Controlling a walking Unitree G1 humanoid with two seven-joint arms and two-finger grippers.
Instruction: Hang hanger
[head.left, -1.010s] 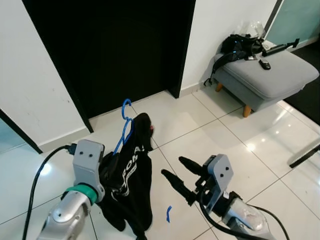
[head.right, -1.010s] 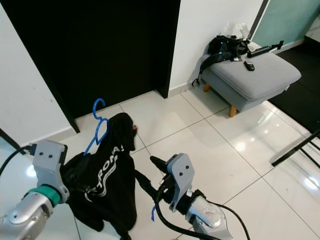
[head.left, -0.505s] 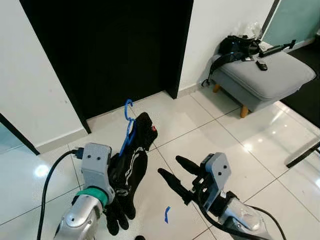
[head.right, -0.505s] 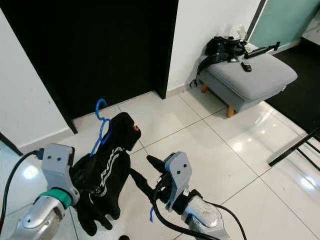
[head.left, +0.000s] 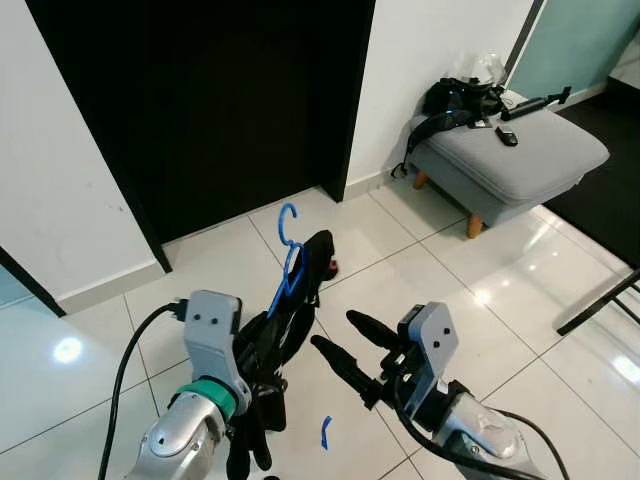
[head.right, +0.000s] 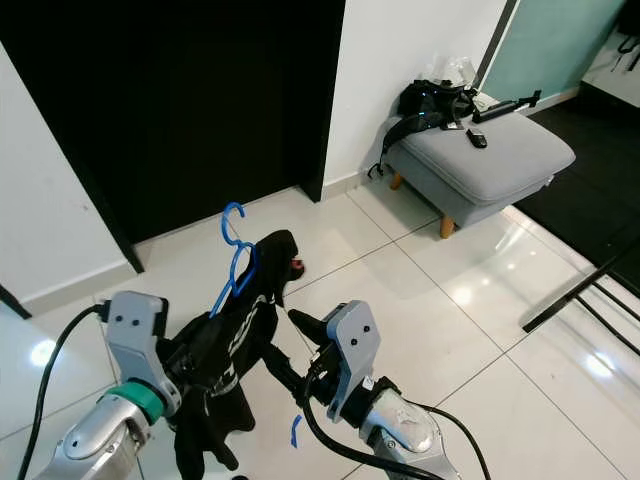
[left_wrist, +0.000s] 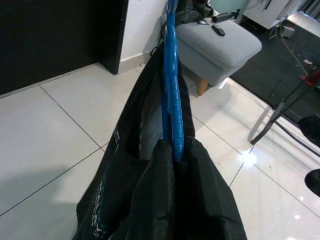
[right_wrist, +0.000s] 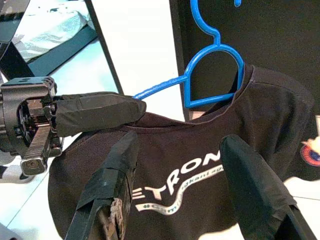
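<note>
Now the left gripper (right_wrist: 95, 112) is clamped on the blue plastic hanger (head.left: 288, 262), holding it up above the glossy white tiled floor (head.left: 420, 270) with a black T-shirt with white lettering (right_wrist: 200, 175) draped on it, the hook pointing up toward the closed black door (head.left: 200, 90). Beside it, the right gripper (head.left: 345, 345) hovers with its two black fingers (right_wrist: 112, 170) spread apart, close to the shirt's front but holding nothing. Off by the white wall (head.left: 440, 40), a grey cushioned footstool on wooden legs (head.left: 520, 155) carries a black bag (head.left: 455, 98) at its far corner.
</note>
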